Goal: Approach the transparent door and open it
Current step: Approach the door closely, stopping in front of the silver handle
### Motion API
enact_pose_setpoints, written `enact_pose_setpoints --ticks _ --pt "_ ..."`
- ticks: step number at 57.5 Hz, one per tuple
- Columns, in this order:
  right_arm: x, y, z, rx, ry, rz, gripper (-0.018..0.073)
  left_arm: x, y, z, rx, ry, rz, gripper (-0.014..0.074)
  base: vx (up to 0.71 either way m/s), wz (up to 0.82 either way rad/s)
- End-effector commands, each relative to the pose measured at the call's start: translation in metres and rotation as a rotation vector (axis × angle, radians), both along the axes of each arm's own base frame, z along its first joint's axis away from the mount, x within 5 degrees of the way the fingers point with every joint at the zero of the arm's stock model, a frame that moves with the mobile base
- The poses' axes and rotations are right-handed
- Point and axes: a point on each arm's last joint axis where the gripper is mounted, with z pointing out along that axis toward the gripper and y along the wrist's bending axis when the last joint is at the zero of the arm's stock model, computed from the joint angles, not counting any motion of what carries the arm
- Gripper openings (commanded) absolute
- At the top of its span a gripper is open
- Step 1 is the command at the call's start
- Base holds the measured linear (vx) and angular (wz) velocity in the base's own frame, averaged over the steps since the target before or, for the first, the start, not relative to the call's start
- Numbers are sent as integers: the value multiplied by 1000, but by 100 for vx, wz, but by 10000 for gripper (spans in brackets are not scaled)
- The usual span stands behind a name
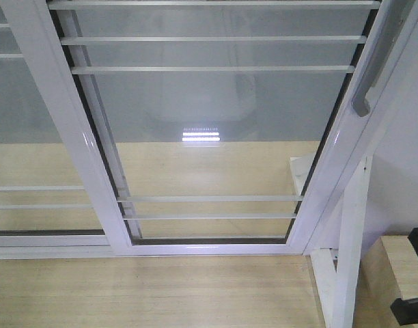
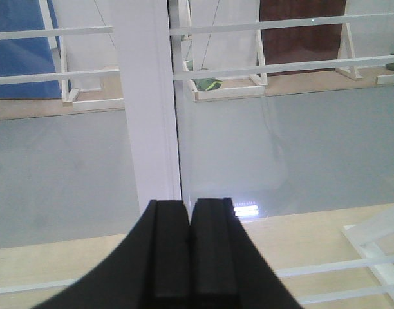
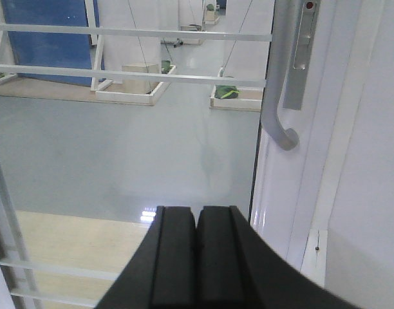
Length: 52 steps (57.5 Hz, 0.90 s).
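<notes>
Grey metal, hook-ended: the pull handle (image 3: pixel 277 96) is picked out above and just to the right of the right gripper (image 3: pixel 197 215), its long axis running upright along the stile of the transparent door (image 1: pixel 216 123). The right gripper's pads are seen pressed together, nothing held. The left gripper (image 2: pixel 189 207) is likewise clenched and empty, and is pointed at the opposite white stile (image 2: pixel 145 96), well apart from the handle. The right arm is judged nearer, and a reach up and rightward is called for.
</notes>
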Motion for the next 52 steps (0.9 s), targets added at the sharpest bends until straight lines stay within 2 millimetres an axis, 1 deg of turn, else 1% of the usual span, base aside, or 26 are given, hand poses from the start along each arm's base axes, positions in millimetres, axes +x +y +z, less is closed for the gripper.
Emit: enact_pose_setpoints --ticks 1,52 --pt "2 0 2 -5 -50 -1 0 2 0 -1 -13 -49 -2 4 0 0" --pt "2 0 3 -7 -55 -1 0 2 0 0 -13 -57 -2 4 0 0"
